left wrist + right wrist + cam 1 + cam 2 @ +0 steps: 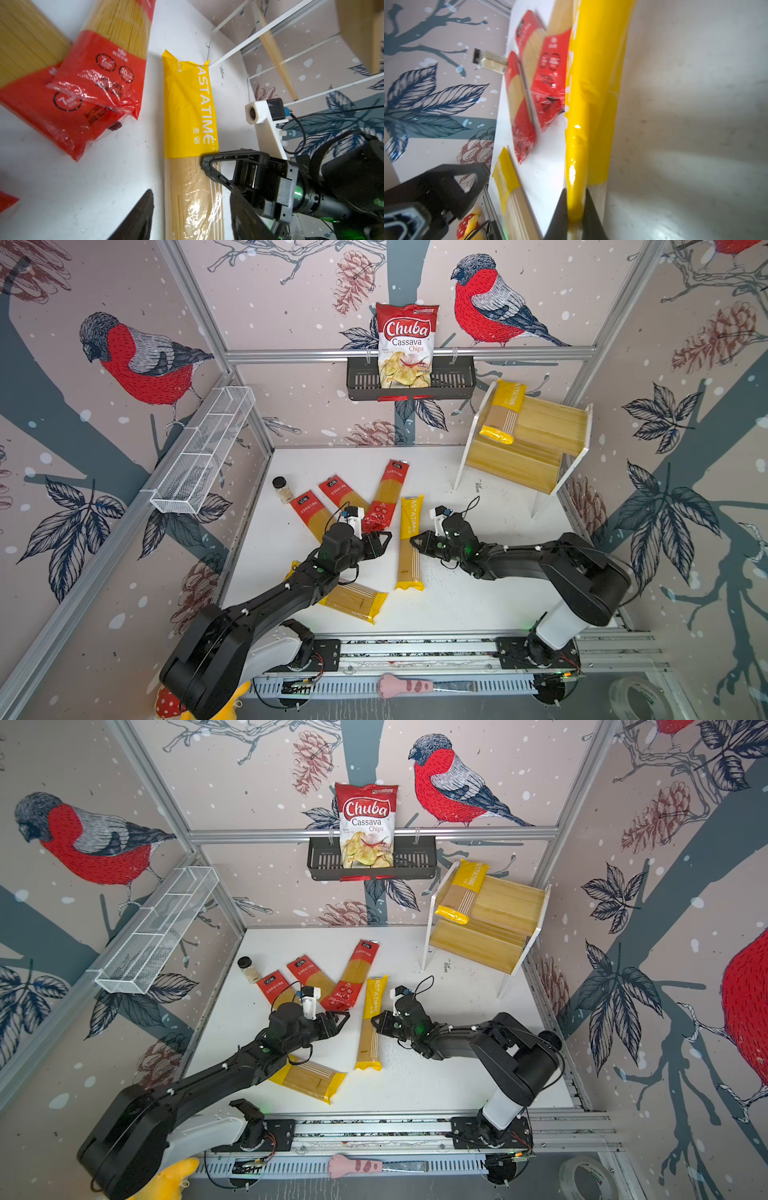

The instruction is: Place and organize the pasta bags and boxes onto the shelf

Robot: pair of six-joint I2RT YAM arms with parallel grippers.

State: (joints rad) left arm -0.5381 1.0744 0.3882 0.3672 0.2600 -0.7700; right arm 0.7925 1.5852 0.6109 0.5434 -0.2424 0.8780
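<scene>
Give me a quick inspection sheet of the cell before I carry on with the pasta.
Surface: white tabletop, small dark marks near the shelf.
Job's things: shelved yellow packet on the upper tier; middle yellow packet, near yellow packet and three red-ended packets on the table.
Clutter: black-lidded jar beside the red-ended packets.
Grippers: right gripper shut on the middle yellow packet's edge; left gripper open, holding nothing.
Cables: black leads loop at both wrist cameras.
Surroundings: chips bag in black basket, white wire basket, bird-print walls.
</scene>
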